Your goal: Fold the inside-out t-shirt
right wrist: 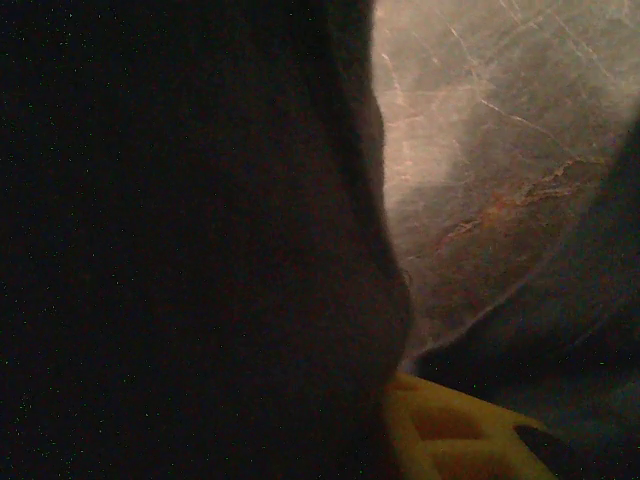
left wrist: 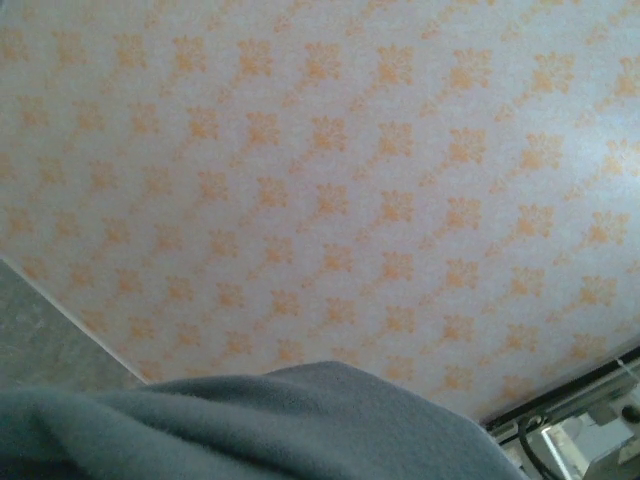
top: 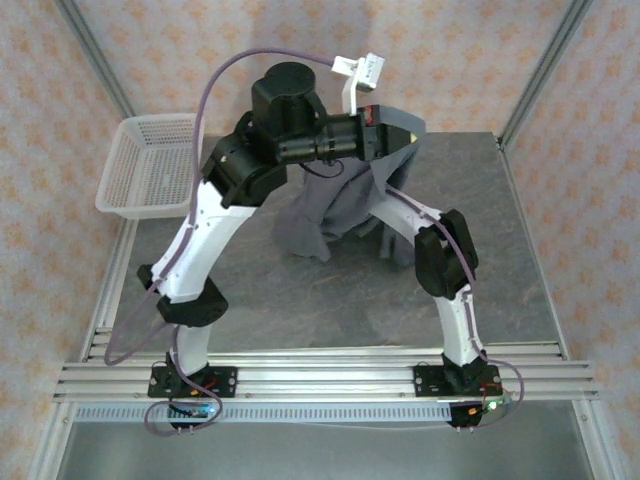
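While looking down from above, found the inside-out t-shirt (top: 335, 205) held up over the far middle of the table (top: 500, 250), pinched at its top in the left gripper (top: 392, 128). Read that gripper as clamped tight on the cloth, high above the surface and aimed toward the right. Traced the garment's long axis from that high pinch down and leftward to a crumpled lower end resting on the tabletop: mostly upright, leaning, wider at the bottom than at the top. Could not pick out collar, sleeves or hem in the bunching. Noted soft, matte slate-grey fabric falling in deep rounded folds; looked slightly fuzzy close up in the left wrist view, humped along the bottom edge. Noted a hard, smooth grey tabletop with faint stone-like veining. Caught the right gripper (right wrist: 455, 435) tucked in beneath the hanging cloth: a yellow, ribbed piece low in its own view, dark fabric beside it, veined table beyond. Could not tell its jaws' state, parted or closed. Spotted a white mesh basket (top: 150, 165) by the table's far-left corner, well apart from the shirt.
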You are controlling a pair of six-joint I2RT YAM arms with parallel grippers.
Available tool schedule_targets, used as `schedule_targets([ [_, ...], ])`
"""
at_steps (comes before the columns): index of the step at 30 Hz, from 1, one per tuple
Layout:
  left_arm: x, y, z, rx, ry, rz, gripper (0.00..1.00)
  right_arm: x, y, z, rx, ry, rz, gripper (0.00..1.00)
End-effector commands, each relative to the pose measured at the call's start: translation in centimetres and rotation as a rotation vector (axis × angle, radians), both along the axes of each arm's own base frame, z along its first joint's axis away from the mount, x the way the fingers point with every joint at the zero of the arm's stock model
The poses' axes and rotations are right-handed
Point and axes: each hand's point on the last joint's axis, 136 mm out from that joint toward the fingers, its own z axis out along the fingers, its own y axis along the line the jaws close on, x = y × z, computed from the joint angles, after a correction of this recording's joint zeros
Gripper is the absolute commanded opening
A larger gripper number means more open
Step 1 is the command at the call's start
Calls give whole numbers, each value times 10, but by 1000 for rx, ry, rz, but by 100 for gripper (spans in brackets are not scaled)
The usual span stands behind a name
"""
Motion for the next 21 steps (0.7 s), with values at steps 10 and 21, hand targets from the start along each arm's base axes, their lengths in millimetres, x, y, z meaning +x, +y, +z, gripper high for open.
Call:
schedule_targets([
  [10,-107,27,87,-201,-364,-275,0,-34,-52,-73,-377,103,163,29],
  [21,-49,12,-29,228,-261,-67,0,-75,-90,-31,-480,156,184,45],
])
